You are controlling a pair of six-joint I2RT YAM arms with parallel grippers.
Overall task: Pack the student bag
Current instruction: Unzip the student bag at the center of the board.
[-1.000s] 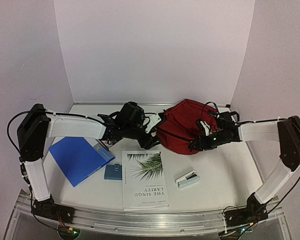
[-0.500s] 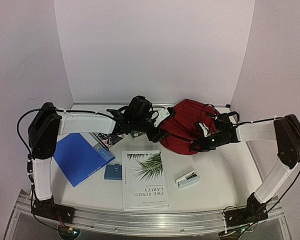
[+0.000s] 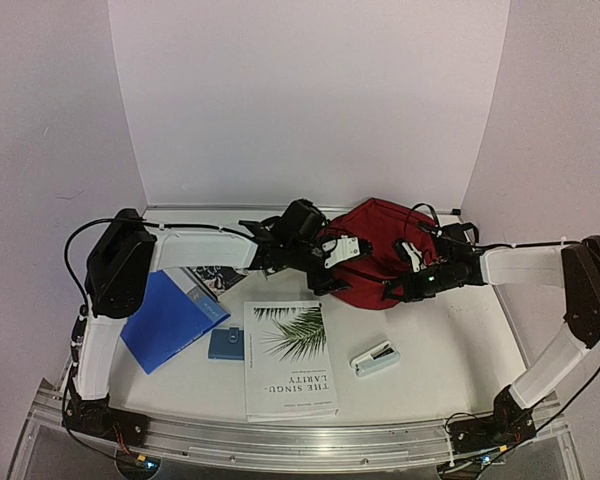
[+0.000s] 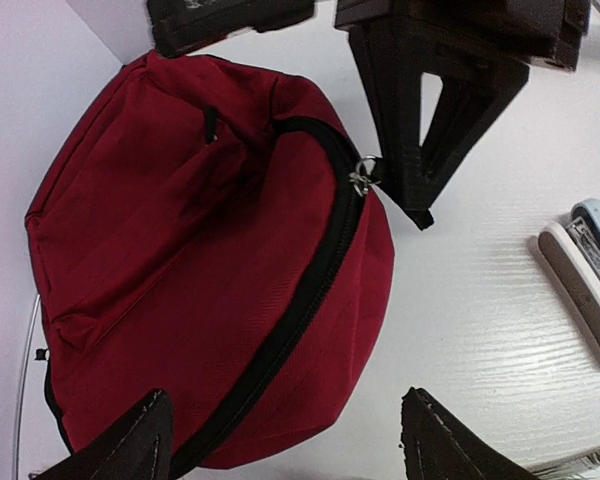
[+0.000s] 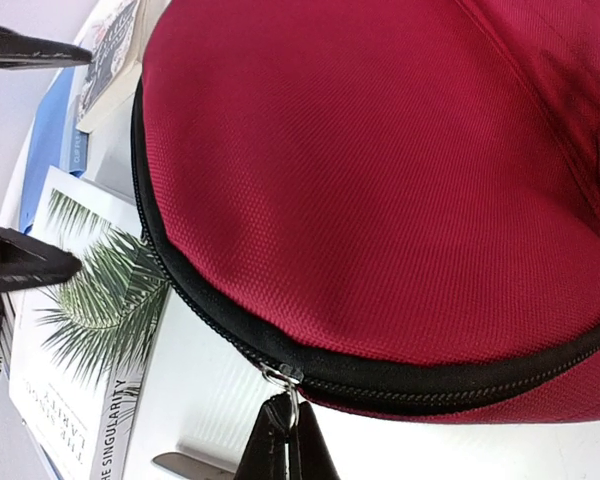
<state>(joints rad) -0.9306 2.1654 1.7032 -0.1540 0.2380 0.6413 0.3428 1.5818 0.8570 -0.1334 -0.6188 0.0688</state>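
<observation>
One student bag (image 3: 375,235), long axis roughly left-right; left tool (image 4: 285,405) spread, right tool (image 5: 285,432) pinching zipper pull (image 5: 283,377).

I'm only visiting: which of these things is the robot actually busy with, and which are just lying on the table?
Busy with:
student bag
zipper pull
right gripper, pinched shut on that pull
left gripper, open by the bag

Lying about, untouched (probably for packing later):
palm-leaf book
blue folder
small blue notebook
stapler
</observation>
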